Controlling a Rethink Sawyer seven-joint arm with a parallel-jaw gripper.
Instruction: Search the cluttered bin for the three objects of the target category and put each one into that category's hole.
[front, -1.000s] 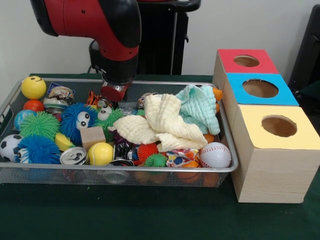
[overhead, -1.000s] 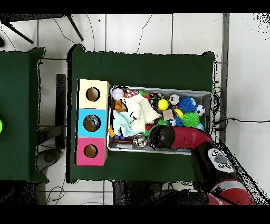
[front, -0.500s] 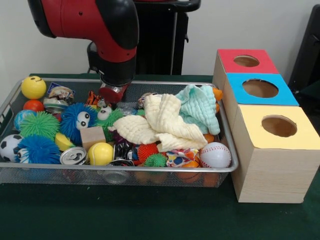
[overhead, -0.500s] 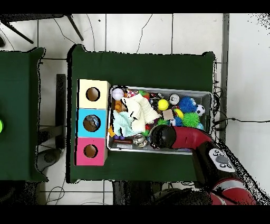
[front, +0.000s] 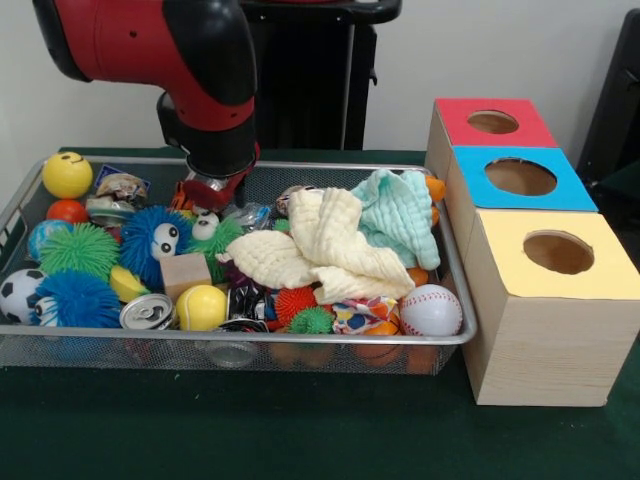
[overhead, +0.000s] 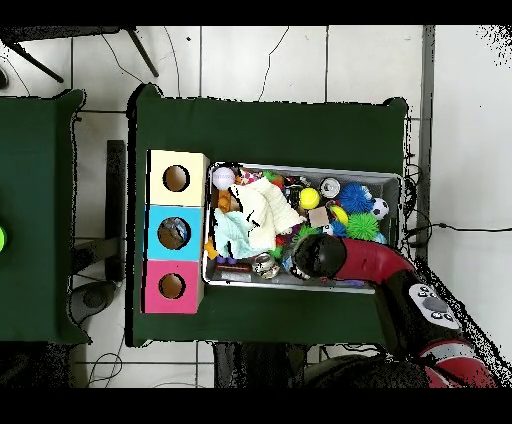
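The wire mesh bin (front: 250, 340) sits on the green table, full of toys: a yellow smiley ball (front: 67, 174), a blue fuzzy toy with eyes (front: 155, 238), a wooden block (front: 185, 274), a yellow tennis ball (front: 201, 307), a can (front: 146, 312), a baseball (front: 430, 310), and cream (front: 310, 250) and mint (front: 400, 215) cloths. My gripper (front: 208, 188) hangs low over the bin's far side, just above the toys behind the blue fuzzy toy. In the overhead view the arm's wrist (overhead: 318, 257) hides it. The blue-faced box's hole (front: 520, 176) is right of the bin.
The red-faced box (front: 492, 122) and the yellow-faced box (front: 558, 252) flank the blue one, in a row against the bin's right end. A soccer ball (front: 18, 292) and green (front: 78, 250) and blue (front: 78, 298) fuzzy balls fill the bin's left end. The black pedestal (front: 320, 80) stands behind.
My arm has moved to the left in the front view, along the bin's far side. The toys and cloths have not moved.
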